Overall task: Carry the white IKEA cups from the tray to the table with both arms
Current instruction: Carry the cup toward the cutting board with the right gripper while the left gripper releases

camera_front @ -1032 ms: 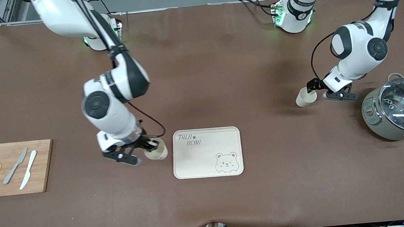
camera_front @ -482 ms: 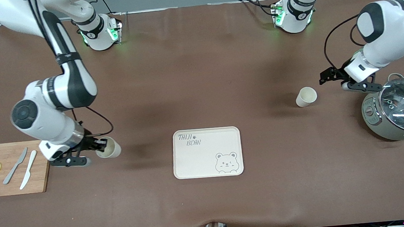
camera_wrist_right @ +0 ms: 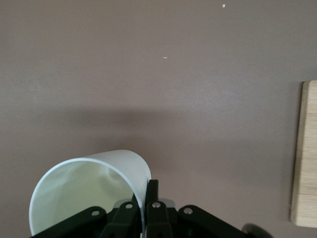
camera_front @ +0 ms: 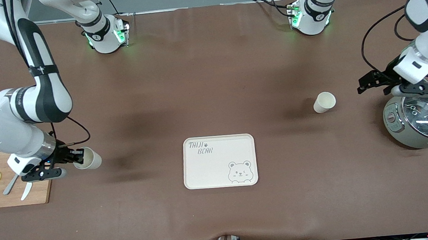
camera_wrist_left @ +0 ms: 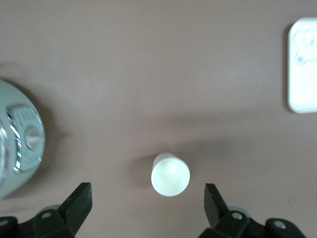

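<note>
Two cups, both off the tray (camera_front: 219, 161). Front view: one cup (camera_front: 324, 102) stands on the table (camera_front: 210, 78); left gripper (camera_front: 383, 82) spread, above the pot (camera_front: 420, 119). Right gripper (camera_front: 59, 162) pinches the second cup (camera_front: 87, 158) by its rim beside the cutting board (camera_front: 40, 189).
Left wrist view: standing cup (camera_wrist_left: 170, 174) between wide jaws, untouched.
Right wrist view: cup wall (camera_wrist_right: 89, 188) clamped; final step, next lower and release.

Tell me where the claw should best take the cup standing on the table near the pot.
Probably from straight above, pinching the rim. The cup stands upright with its mouth open, apart from the pot, and its round tapered wall offers no flat face. The left claw, open, hangs beside it, over the table.
</note>
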Available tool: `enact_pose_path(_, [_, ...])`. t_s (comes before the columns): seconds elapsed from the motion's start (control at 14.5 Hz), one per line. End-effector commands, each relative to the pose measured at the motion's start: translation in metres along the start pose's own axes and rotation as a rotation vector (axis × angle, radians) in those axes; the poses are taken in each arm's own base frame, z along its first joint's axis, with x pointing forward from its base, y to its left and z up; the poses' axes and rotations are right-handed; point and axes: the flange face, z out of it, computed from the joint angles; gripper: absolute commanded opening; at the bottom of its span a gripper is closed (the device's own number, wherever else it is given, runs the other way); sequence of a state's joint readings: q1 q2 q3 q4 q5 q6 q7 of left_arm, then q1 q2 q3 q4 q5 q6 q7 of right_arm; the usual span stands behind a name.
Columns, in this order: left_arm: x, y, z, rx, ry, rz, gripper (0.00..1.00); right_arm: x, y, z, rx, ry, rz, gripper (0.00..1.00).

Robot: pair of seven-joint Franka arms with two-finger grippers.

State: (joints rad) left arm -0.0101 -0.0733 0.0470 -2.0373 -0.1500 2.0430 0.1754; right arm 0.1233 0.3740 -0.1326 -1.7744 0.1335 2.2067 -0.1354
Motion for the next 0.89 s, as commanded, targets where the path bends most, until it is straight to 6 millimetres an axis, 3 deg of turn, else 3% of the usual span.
enact_pose_path(0.0, [0.035, 0.012, -0.021, 0.061, 0.008, -0.024, 1.0, -0.002, 0.003, 0.014, 0.01, 0.01, -0.01, 0.0])
enact_pose_path(0.21, [0.064, 0.053, -0.024, 0.102, -0.016, -0.062, 1.0, 0.002, 0.008, 0.046, -0.003, 0.02, -0.005, 0.0])
enact_pose_path(0.41, [0.074, 0.094, -0.033, 0.092, 0.015, -0.087, 1.0, 0.002, 0.009, 0.078, -0.012, 0.019, -0.006, 0.0])
enact_pose_path(0.83, [0.086, 0.121, -0.054, 0.174, -0.014, -0.011, 1.0, 0.004, 0.008, 0.113, -0.022, 0.035, -0.007, 0.0])
